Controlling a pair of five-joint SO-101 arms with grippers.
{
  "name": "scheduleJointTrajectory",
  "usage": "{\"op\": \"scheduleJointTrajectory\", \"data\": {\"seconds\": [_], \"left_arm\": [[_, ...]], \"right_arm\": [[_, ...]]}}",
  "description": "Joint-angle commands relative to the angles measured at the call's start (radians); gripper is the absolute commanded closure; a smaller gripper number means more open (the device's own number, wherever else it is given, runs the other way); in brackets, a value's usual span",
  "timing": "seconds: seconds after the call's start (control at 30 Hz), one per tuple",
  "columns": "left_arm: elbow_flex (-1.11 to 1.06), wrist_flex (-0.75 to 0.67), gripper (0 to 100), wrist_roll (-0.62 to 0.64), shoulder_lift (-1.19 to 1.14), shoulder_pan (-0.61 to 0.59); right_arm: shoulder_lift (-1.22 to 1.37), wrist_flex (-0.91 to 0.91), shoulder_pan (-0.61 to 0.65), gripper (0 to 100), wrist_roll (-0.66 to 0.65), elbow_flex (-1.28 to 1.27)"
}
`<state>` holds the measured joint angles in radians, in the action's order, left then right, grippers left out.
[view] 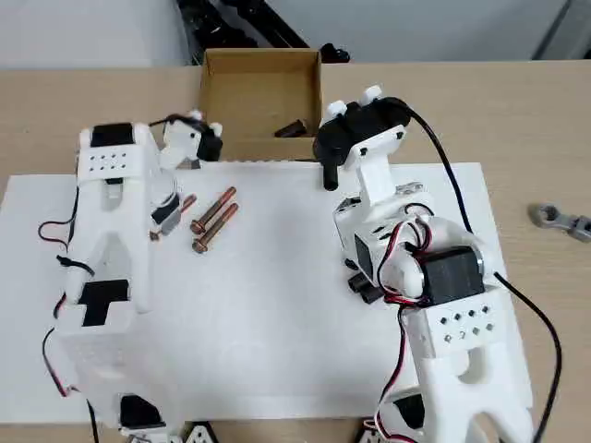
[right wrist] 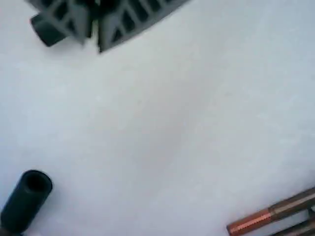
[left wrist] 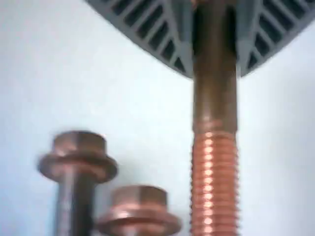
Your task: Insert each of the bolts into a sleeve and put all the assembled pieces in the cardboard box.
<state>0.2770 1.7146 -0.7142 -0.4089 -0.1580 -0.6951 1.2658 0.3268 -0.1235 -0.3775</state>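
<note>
The left tool (view: 169,210) is clamped on a copper-coloured threaded metal bolt (left wrist: 214,147), low over the white sheet (view: 277,314). This bolt's long axis runs on a diagonal across the sheet. In the left wrist view, its threaded end sticks out past the ribbed grey fingers (left wrist: 147,29) and lies alongside the flanged heads of two loose copper bolts (view: 214,219). Those two lie side by side on the sheet just beside the tool. They are parallel to the held one, with their heads toward the near edge and their shafts slanting toward the open brown cardboard box (view: 215,92).

The right tool (view: 329,159) is low over the right part of the sheet, closed and empty. Two short black cylindrical sleeves lie on their sides on the sheet.

Inside the box is a dark assembled piece (view: 294,128).

The sheet covers a light wooden table (view: 536,120), and a small metal wrench (view: 560,220) lies on the wood to the right.
</note>
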Motion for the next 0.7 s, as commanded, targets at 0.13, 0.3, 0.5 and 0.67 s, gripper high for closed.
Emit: {"op": "scheduleJointTrajectory", "data": {"seconds": [0.13, 0.3, 0.5, 0.67], "left_arm": [[-0.18, 0.043, 100, -0.388, 0.222, 0.038], [-0.348, 0.038, 100, -0.545, 0.232, 0.049], [-0.417, 0.038, 100, -0.632, 0.206, 0.029], [-0.429, 0.034, 100, -0.69, 0.201, 0.028]], "right_arm": [[-0.018, 0.002, -0.008, 99.5, -0.012, 0.005], [-0.016, 0.001, -0.01, 99.5, -0.014, -0.009], [-0.025, -0.002, -0.025, 99.5, -0.014, -0.038], [-0.027, -0.005, -0.074, 99.5, -0.014, -0.037]]}}
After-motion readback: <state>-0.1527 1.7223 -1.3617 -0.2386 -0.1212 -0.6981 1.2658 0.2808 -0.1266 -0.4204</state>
